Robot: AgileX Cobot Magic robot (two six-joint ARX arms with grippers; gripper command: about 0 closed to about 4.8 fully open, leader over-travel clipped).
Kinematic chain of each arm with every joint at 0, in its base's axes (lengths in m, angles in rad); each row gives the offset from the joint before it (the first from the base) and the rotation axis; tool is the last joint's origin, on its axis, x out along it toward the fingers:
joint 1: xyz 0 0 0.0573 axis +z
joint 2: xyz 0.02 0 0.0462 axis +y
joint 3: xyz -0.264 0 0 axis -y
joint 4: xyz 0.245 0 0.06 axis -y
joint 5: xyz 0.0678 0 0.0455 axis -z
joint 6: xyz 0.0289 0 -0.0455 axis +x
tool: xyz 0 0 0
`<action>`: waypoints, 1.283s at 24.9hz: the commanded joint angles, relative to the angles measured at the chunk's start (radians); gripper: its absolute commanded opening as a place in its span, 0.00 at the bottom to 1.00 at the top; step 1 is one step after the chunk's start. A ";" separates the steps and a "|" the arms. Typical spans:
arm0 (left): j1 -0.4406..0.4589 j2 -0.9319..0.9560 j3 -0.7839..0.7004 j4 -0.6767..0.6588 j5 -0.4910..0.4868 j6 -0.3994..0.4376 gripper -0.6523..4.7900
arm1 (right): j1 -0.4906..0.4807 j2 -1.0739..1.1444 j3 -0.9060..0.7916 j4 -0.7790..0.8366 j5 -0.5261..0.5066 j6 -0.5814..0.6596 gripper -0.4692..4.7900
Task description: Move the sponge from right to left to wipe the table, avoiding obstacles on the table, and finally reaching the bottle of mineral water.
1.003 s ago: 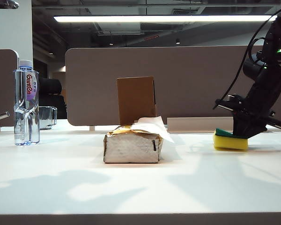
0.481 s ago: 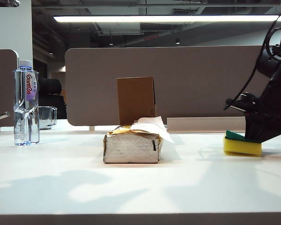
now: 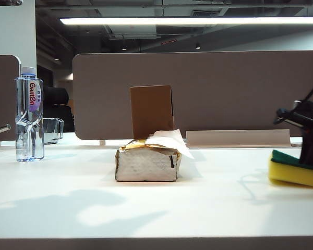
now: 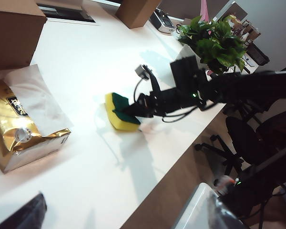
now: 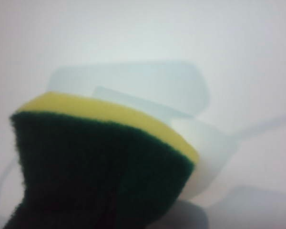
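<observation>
Sponge (image 3: 295, 173): you see it at the far right of the tabletop (image 3: 156, 208), near the front, green side up, its long axis running across your exterior view, slightly tilted.
Right end effector (image 3: 309, 156): closed on the sponge's green top at the right edge of view.
Open room: bare white surface lies between the sponge and the tissue pack (image 3: 147, 161), and along the front edge.
Tissue pack: mid-table, tissue sticking out on top.
Cardboard box (image 3: 152, 111): upright just behind the pack.
Water bottle (image 3: 29, 115): upright, far left, well apart from the sponge.
Left end effector: open, its fingers showing at the bottom of your left wrist view.
</observation>
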 commanded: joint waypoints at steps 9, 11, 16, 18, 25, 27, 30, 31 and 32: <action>0.000 -0.002 0.008 0.010 0.008 0.005 0.92 | 0.004 -0.269 -0.261 -0.145 0.025 0.053 0.08; 0.000 -0.002 0.008 0.010 0.008 0.005 0.92 | 0.004 -0.366 -0.328 -0.167 0.025 0.073 0.08; 0.000 -0.002 0.008 0.010 0.008 0.006 0.92 | 0.004 -0.548 -0.387 -0.279 0.049 0.079 0.08; 0.000 -0.002 0.008 0.010 0.007 0.007 0.92 | 0.004 -0.584 -0.387 -0.306 0.049 0.079 0.08; 0.000 -0.002 0.008 0.010 0.007 0.027 0.92 | 0.019 -0.591 -0.386 -0.291 0.064 0.098 0.08; 0.000 -0.002 0.008 0.010 0.007 0.027 0.92 | 0.037 -0.591 -0.386 -0.287 0.088 0.100 0.08; 0.000 -0.002 0.008 0.010 0.007 0.027 0.92 | 0.080 -0.591 -0.387 -0.266 0.102 0.126 0.08; 0.000 -0.002 0.008 0.010 0.008 0.027 0.92 | 0.096 -0.589 -0.387 -0.256 0.111 0.136 0.08; 0.000 -0.002 0.008 0.010 0.007 0.027 0.92 | 0.114 -0.587 -0.387 -0.246 0.118 0.152 0.08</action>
